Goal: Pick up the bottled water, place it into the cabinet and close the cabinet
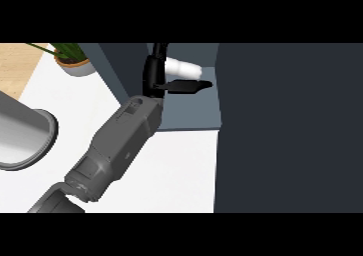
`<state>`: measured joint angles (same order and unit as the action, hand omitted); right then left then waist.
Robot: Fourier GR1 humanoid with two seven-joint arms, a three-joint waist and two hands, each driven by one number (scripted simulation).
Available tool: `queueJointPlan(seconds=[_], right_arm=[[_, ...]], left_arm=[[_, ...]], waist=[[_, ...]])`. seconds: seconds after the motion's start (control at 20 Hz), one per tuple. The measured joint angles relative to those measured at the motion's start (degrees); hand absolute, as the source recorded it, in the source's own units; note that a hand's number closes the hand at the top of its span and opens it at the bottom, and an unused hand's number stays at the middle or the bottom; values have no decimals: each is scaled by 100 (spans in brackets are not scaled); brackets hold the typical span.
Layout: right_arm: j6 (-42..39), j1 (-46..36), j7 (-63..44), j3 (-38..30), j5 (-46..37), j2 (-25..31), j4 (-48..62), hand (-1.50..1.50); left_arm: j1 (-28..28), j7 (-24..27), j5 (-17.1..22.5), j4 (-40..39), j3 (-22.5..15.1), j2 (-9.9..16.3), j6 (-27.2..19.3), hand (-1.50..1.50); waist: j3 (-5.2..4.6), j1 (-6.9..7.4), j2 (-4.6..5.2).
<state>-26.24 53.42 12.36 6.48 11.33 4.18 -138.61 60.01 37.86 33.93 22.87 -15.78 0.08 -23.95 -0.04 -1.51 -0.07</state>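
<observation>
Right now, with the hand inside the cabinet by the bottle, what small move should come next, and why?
Probably draw the left hand straight back out. The bottled water already lies inside the cabinet, apart from the hand's straight fingers, and the door cannot close past the forearm.

Kitchen: white counter (176, 165), dark cabinet (287, 125), grey pot (18, 132) and potted plant (69, 60) on the counter
</observation>
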Motion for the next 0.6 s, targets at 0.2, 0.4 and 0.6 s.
queueJointPlan(seconds=[0.2, 0.4, 0.6], right_arm=[[34, 130, 31, 121, -28, -39, -27, -150], [146, 56, -55, 159, -60, -55, -27, -150], [219, 89, -68, 335, -111, -108, -37, -150]], left_arm=[[-592, -71, 167, 698, -350, -5, 172, -150], [-1239, -159, 322, 1519, -746, -7, 452, -150], [-1854, -171, 401, 2418, -1107, -6, 554, -150]], waist=[[-1, 41, -28], [-1, 113, -36], [-1, 139, -39]])
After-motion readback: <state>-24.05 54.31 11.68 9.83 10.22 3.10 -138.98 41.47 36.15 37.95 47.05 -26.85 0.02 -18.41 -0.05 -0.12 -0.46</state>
